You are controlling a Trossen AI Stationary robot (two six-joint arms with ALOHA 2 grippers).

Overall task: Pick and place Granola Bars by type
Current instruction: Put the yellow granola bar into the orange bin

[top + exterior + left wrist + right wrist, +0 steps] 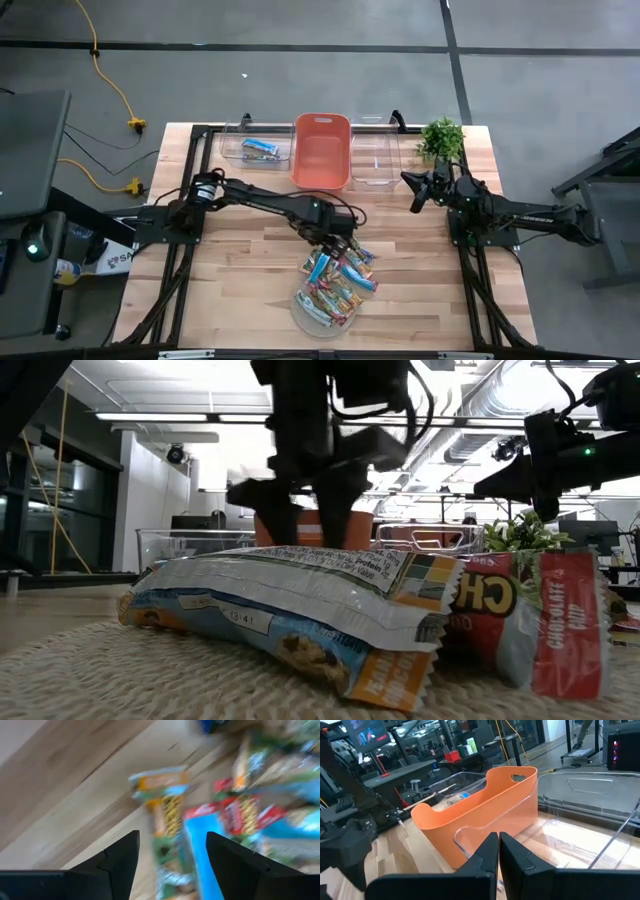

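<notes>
The left hand (338, 243) is hanging over the light wooden table (240, 290) with its two dark fingers (122, 857) spread wide and nothing between them, right above the heap of small flat granola bars in shiny wrappers (338, 278). That heap is lying on a round coiled rope mat (303, 310) near the front edge of the table, and the left hand is poised at the heap's rear edge, on the side facing the orange plastic bin (322, 151). In the left wrist view, a bar in a blue wrapper (202, 855) and a bar with a yellow-and-green wrapper (167, 807) are showing in the gap between the open fingers, with red-wrapped bars just beside them; the picture is too blurred to tell whether the fingers are touching any wrapper. In the low view the left hand is standing just behind a white-and-blue wrapped bar (300, 605) lying on top of the heap, beside a red chocolate chip bar (560, 625). At least two bars are already lying in the clear plastic bin (232, 150) to the left of the orange bin. A second clear plastic bin (375, 160) is sitting to the right of the orange bin, with a small green potted plant (441, 137) beyond it. The right hand (418, 189) is waiting near that second clear bin, well apart from the heap, its fingers (482, 860) pressed nearly together and gripping nothing.
</notes>
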